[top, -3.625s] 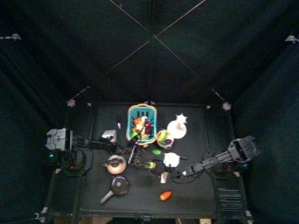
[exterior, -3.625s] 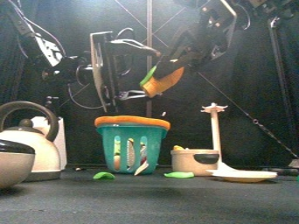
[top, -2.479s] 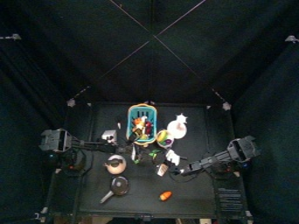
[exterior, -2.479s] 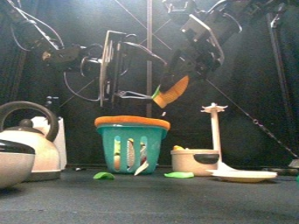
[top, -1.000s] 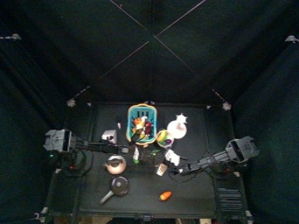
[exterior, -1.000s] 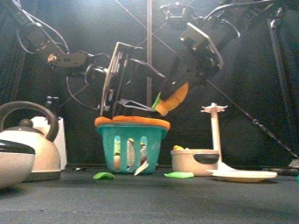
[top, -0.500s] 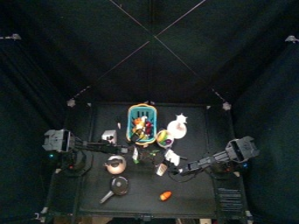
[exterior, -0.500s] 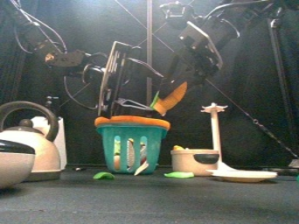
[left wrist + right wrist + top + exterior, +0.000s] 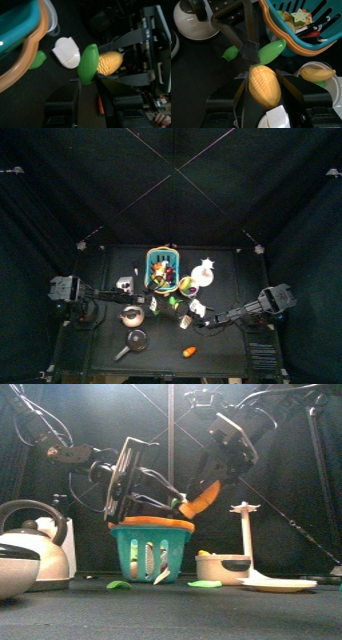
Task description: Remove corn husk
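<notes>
The corn (image 9: 263, 85) is a yellow cob, and my right gripper (image 9: 263, 75) is shut on it, holding it in the air in front of the basket (image 9: 151, 549). A green husk (image 9: 272, 50) leaf sticks out from the cob's end. In the left wrist view the husk (image 9: 87, 62) stands just past my left gripper (image 9: 90, 91), whose jaws straddle its tip with a gap still showing. In the front view the corn (image 9: 201, 496) hangs tilted, with the left gripper (image 9: 171, 502) at its lower end.
A teal basket with an orange rim (image 9: 298, 40) holds toy food behind the corn. A kettle (image 9: 27, 544) stands at the left. A bowl (image 9: 223, 567), a white stand (image 9: 243, 534) and a plate (image 9: 281, 584) are at the right. Green husk scraps (image 9: 118, 584) lie on the table.
The left arm has come up to the corn's lower end and its jaws have narrowed around the husk. The right gripper keeps the corn nearly still.
</notes>
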